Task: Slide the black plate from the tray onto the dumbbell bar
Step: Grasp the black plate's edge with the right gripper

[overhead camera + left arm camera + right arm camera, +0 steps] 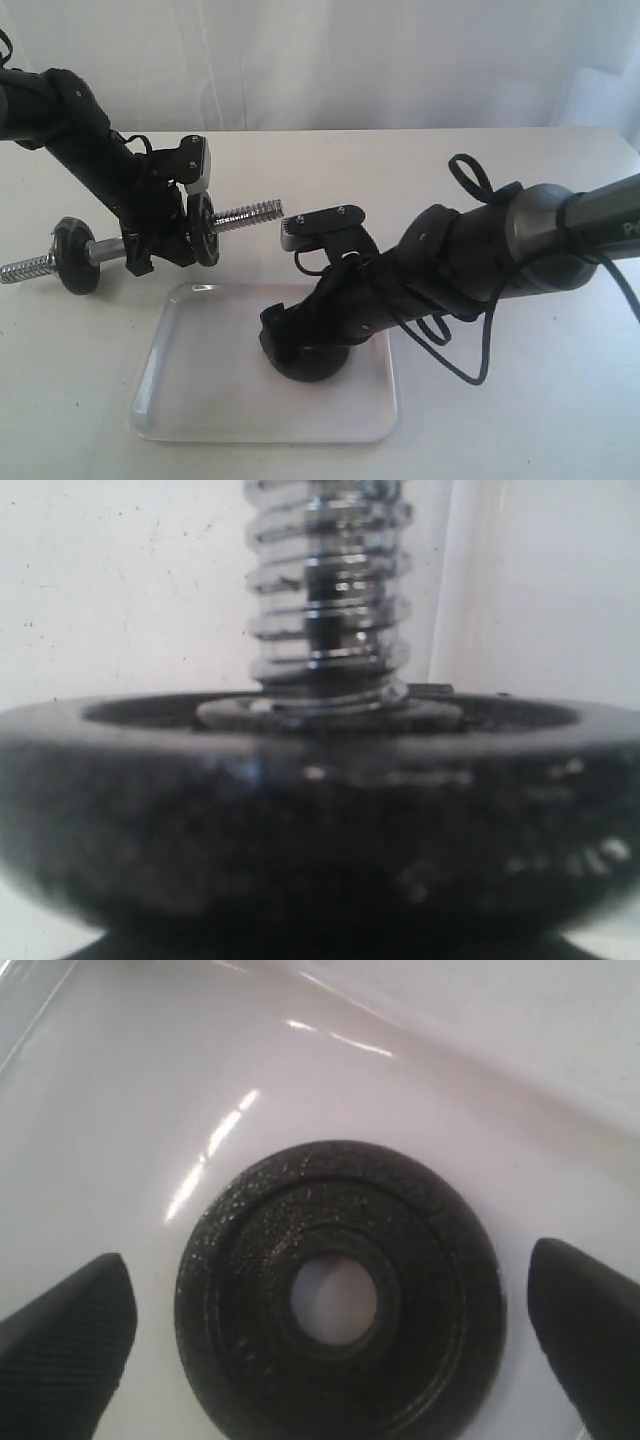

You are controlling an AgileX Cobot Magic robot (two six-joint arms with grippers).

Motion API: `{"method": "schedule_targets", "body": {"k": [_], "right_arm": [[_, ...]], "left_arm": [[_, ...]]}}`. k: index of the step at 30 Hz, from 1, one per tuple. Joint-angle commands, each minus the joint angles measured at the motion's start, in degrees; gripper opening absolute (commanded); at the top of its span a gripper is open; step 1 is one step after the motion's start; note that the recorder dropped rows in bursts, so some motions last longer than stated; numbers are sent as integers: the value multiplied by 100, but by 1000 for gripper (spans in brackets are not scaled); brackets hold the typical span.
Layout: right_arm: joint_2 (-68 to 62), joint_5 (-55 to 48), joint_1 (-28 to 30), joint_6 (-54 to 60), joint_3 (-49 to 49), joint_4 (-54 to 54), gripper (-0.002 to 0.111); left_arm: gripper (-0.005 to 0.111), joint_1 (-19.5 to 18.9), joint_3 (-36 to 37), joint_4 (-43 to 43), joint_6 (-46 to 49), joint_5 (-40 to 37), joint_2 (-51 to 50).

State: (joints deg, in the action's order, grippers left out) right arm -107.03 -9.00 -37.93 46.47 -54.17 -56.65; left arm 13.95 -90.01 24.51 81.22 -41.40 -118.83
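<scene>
The black plate [250,1280] lies flat in the white tray [120,1110], its centre hole showing the tray floor. My right gripper [330,1285] hovers just over it, open, with one finger [70,1340] on each side and clear of the rim. In the exterior view the right gripper [300,345] is low over the plate [310,365] at the tray's middle. My left gripper [160,245] is shut on the dumbbell bar [250,213], holding it level beyond the tray's far left corner. A black disc [205,230] sits on the bar beside the gripper; the threaded end [328,590] sticks out past that disc [320,830].
A second black disc [75,255] sits near the bar's other threaded end at the far left. The tray [200,400] rests near the table's front edge. A white curtain closes off the back. The right arm's cables loop over the table right of the tray.
</scene>
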Motion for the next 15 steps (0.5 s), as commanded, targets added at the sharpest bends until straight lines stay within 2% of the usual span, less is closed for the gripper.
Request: {"method": "schedule_targets", "body": {"k": [1,8,15], "right_arm": [[-202,-32,-34,-23,-5,128,102],[-344,-271,-34,-12,-165,138,102],[-384,-467,-34,-22,-173,758,102]], "left_arm": [[0,-9,-80,422,-25,-111,347],[0,-9,-80,422,-25,-121,347],[0,-9,-80,422,-25,-104,347]]}}
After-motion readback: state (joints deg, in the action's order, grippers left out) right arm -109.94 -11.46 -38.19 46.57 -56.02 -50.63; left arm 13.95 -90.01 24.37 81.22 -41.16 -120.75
